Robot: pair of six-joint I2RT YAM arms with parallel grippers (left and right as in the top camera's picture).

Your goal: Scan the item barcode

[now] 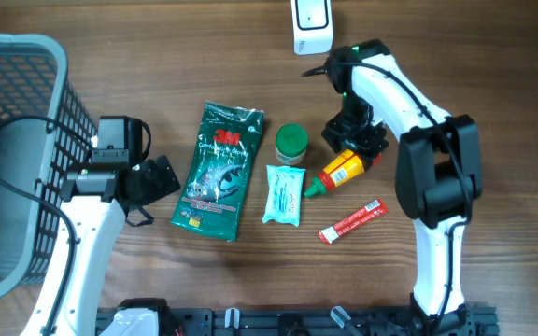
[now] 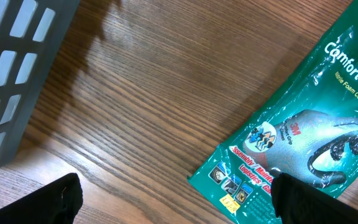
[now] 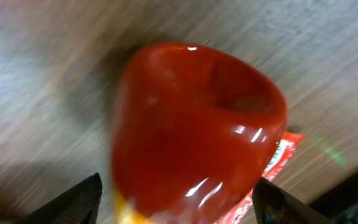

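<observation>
Starting at the 9 o'clock edge of the wooden table (image 1: 493, 75), a grey mesh basket (image 1: 17, 41) is seen. Just at its 3 o'clock side the left gripper (image 1: 162, 177) is found. Its fingers (image 2: 58, 202) are spread as wide as they go, and nothing is held between them; bare wood and a large part of a green glove packet (image 1: 220, 173) are seen under them in the left wrist view. That packet is laid flat near the table's middle, slightly tilted. At its 3 o'clock side a green-capped jar (image 1: 291, 142) is stood upright, and a pale blue wipes pack (image 1: 284, 194) is laid just at the jar's 6 o'clock. Beside the pack, at its 2 o'clock, the bottle (image 1: 341, 171) is laid on its side, with its green tip pointed toward 8 o'clock and its red base toward 2 o'clock. That base is covered by the right gripper (image 1: 362, 147). In the blurred right wrist view the red base is flanked by the two fingers (image 3: 82, 202), which are set apart, but whether it is gripped cannot be told. A red tube (image 1: 351, 221) is laid at the bottle's 5 o'clock. The white scanner (image 1: 312, 26) is placed at the table's 12 o'clock edge, well apart from the bottle.
</observation>
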